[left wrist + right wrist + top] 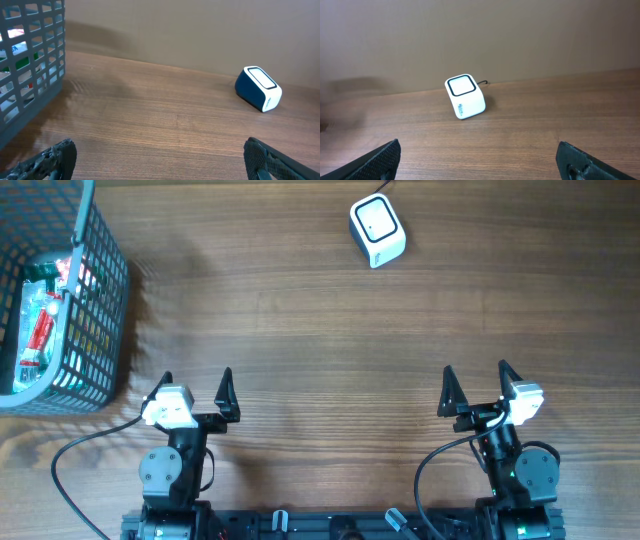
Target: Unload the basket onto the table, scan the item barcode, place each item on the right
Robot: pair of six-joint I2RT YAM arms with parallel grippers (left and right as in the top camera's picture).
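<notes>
A white barcode scanner (377,230) with a dark-framed window sits at the far middle of the wooden table; it also shows in the left wrist view as the scanner (258,88) and in the right wrist view as the scanner (464,96). Packaged items (40,320) lie inside a grey wire basket (100,310) at the far left, partly hidden by its mesh; no barcode is readable. My left gripper (196,387) is open near the front edge, nothing between its fingers. My right gripper (476,382) is likewise open and holds nothing.
The basket's mesh wall (30,70) stands close to the left arm's left side. A thin cable (385,188) runs from the scanner toward the back edge. Bare wooden tabletop (320,350) lies between the grippers and the scanner.
</notes>
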